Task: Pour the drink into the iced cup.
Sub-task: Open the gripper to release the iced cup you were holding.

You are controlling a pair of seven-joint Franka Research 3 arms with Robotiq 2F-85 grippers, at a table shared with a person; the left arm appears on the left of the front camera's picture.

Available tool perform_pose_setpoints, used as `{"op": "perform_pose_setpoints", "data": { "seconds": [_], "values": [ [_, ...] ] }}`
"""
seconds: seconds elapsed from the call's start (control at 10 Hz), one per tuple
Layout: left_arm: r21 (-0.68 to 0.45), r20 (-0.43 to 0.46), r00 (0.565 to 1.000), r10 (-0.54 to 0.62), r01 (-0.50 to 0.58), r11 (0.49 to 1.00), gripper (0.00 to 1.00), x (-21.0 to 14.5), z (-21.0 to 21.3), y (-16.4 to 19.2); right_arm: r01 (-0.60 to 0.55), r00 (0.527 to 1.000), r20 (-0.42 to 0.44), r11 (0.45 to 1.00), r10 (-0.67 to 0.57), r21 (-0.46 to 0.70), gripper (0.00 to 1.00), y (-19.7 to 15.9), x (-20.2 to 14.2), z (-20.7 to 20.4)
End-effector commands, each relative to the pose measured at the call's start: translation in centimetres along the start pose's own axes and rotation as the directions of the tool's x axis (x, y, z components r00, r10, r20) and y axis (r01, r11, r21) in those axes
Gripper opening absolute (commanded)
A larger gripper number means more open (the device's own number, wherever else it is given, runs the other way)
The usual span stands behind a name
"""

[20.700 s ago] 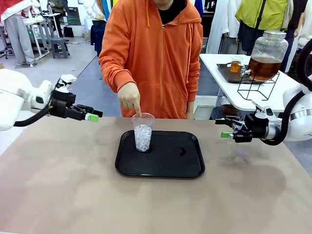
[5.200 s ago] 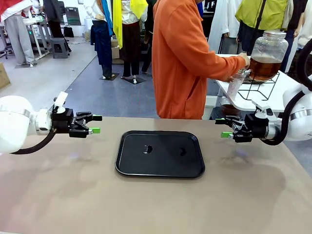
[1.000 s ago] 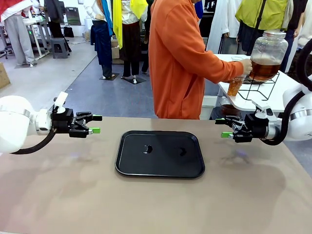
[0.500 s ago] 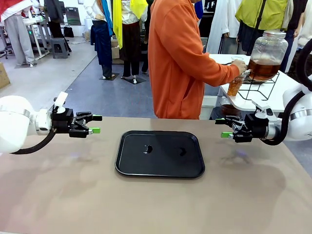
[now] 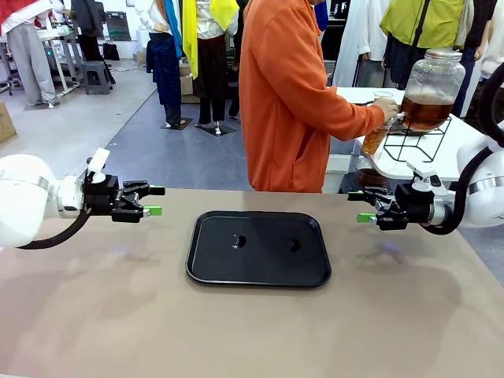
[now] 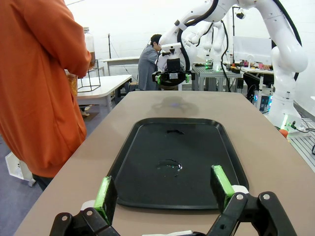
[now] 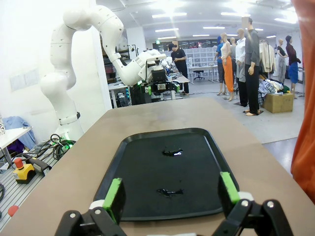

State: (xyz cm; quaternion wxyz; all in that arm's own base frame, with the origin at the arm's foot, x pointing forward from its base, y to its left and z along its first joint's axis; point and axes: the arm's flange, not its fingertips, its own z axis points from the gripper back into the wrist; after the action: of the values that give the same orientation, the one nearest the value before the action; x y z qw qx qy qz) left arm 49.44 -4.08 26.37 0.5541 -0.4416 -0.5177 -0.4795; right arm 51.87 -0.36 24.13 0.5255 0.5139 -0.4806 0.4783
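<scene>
- Drink (image 5: 425, 109), amber, sits in a glass jar at upper right of the front view; the person's hand (image 5: 385, 108) tilts the iced cup (image 5: 375, 138) under its tap.
- Filled, that cup will likely be heavy, thin-walled, slippery; I would grip mid-wall, gently.
- My left gripper (image 5: 146, 200) and right gripper (image 5: 365, 207) hang spread, empty, flanking the black tray (image 5: 260, 272).
</scene>
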Motion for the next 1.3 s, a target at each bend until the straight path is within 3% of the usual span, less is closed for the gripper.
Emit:
{"op": "perform_pose_setpoints", "data": {
  "seconds": [0.0, 1.2],
  "values": [
    [0.007, 0.003, 1.0, -0.002, 0.002, 1.0, 1.0, 0.49, -0.13, -0.09, -0.006, 1.0, 0.005, 1.0, 0.006, -0.001, 1.0, -0.05, 0.28, -0.07],
    [0.007, 0.003, 1.0, -0.002, 0.002, 1.0, 1.0, 0.49, -0.13, -0.09, -0.006, 1.0, 0.005, 1.0, 0.006, -0.001, 1.0, -0.05, 0.28, -0.07]
  ]
}}
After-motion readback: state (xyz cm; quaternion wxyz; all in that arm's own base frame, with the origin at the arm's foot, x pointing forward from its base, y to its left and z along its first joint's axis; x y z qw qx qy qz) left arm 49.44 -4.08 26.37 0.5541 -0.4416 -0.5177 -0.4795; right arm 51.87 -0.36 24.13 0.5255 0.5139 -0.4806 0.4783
